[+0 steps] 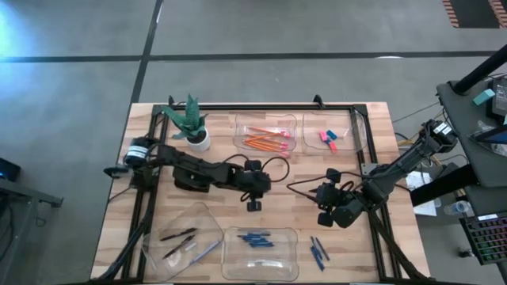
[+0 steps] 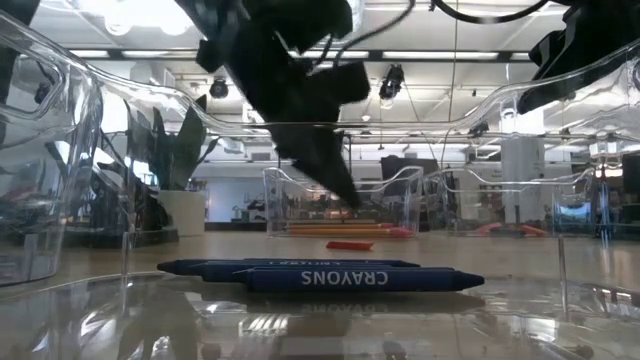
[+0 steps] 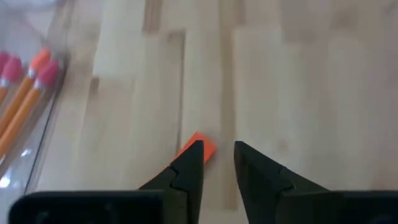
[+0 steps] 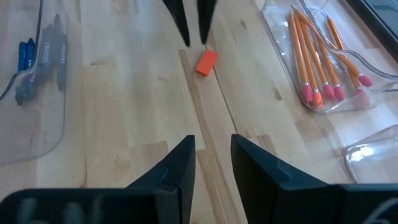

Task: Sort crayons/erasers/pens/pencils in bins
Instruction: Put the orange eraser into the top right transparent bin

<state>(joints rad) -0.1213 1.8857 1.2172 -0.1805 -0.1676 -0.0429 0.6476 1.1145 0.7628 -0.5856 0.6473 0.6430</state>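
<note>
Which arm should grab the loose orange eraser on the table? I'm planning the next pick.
Left, probably. The left pincer hangs right over the orange eraser, fingers apart beside it. The right pincer waits farther off, holding nothing.

A small potted plant [image 1: 191, 123] with spiky green leaves in a white pot stands near the far left corner of the pale wooden surface [image 1: 218, 202]. A black metal frame [image 1: 261, 104] runs along the surface's far edge and down both sides. Around it lies a grey concrete floor [image 1: 79, 79]. A keyboard [image 1: 485, 233] shows at the right
</note>
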